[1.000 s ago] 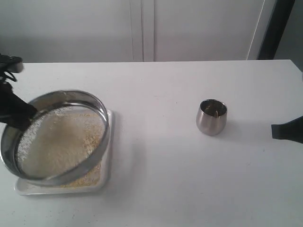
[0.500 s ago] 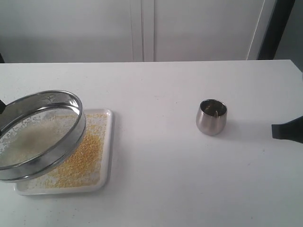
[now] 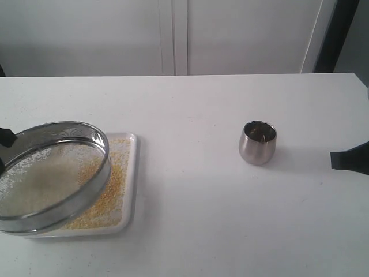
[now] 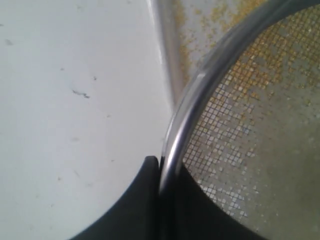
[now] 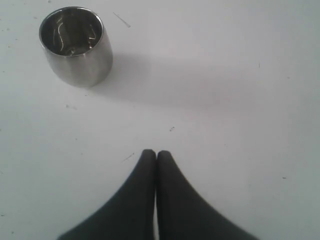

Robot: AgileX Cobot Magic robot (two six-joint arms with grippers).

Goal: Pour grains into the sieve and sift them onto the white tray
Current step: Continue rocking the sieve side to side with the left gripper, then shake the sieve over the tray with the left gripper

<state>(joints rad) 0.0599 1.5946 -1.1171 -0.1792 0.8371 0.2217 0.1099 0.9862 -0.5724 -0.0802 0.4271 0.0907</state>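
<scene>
The left gripper [image 4: 161,165] is clamped on the steel rim of the sieve [image 3: 101,167], one finger on each side of the wall. The sieve hangs over the white tray [image 3: 132,173], covering most of it and reaching out past the tray's left edge. Only the tray's right strip and near corner show. Pale grains [image 3: 40,179] lie on the grey mesh inside the sieve. Fine golden ones are scattered over the bare part of the tray, thickest just beside the sieve's rim. Through the mesh, the left wrist view shows more golden specks below. Well off to the tray's right, a small steel cup [image 3: 258,142] stands upright on the table [image 3: 202,231]. Farther from the tray than the cup, the right gripper [image 5: 156,156] hovers low, fingers pressed together on nothing.
</scene>
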